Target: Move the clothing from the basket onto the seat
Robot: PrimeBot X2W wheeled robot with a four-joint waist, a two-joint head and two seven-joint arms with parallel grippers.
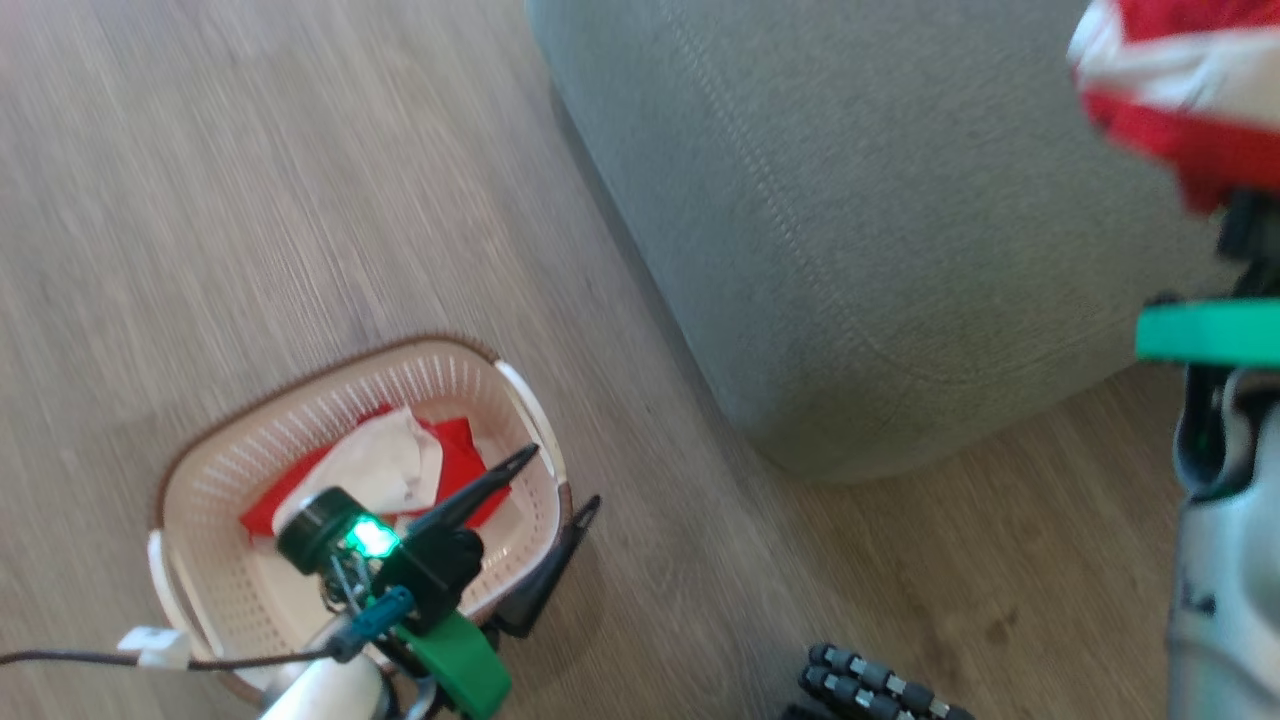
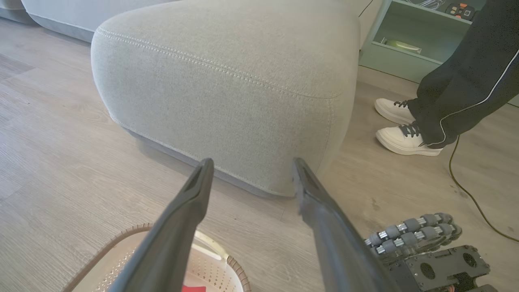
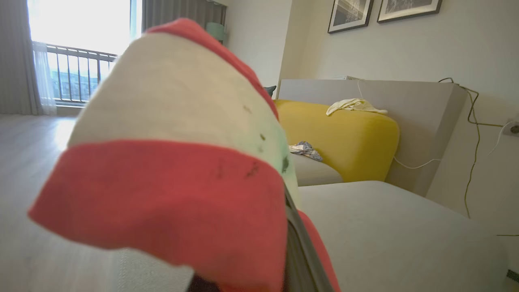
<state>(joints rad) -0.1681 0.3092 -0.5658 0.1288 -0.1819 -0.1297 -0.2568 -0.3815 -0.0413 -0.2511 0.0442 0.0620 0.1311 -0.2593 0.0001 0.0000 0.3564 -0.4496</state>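
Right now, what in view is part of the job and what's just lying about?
Job: held red garment, second red garment in the basket, seat.
Lying about: person's white shoes, yellow cushion, pale cloth on it, floor cable, teal shelf.

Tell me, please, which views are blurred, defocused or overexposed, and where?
Head view: motion blur throughout, floor grain smeared, basket readable. Left wrist view: sharp, the seat stitching crisp. Right wrist view: the garment close to the lens is out of focus; the window is blown out.
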